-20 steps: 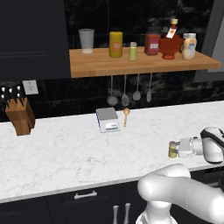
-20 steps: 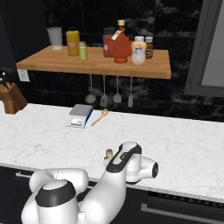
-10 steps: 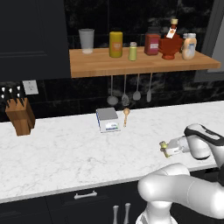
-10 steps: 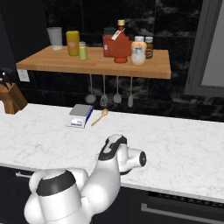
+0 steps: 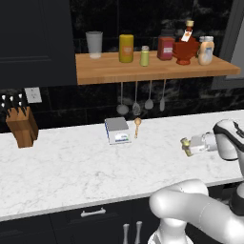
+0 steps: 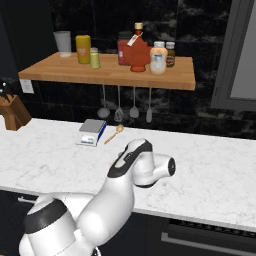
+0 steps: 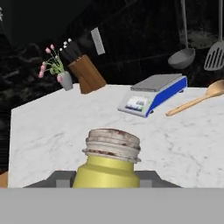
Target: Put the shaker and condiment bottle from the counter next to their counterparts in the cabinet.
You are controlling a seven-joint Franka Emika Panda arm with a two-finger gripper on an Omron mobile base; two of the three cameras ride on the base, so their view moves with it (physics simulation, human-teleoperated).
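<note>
A white marble counter point(image 5: 71, 167) runs below the cabinet point(image 5: 143, 71), an open wooden shelf holding jars and bottles, including a lime-green shaker point(image 5: 145, 55), my load's counterpart. My gripper point(image 5: 189, 146) is clamped around the shaker point(image 7: 107, 164), held roughly upright just above the counter, I judge for carrying up. 0 labels are legible.
</note>
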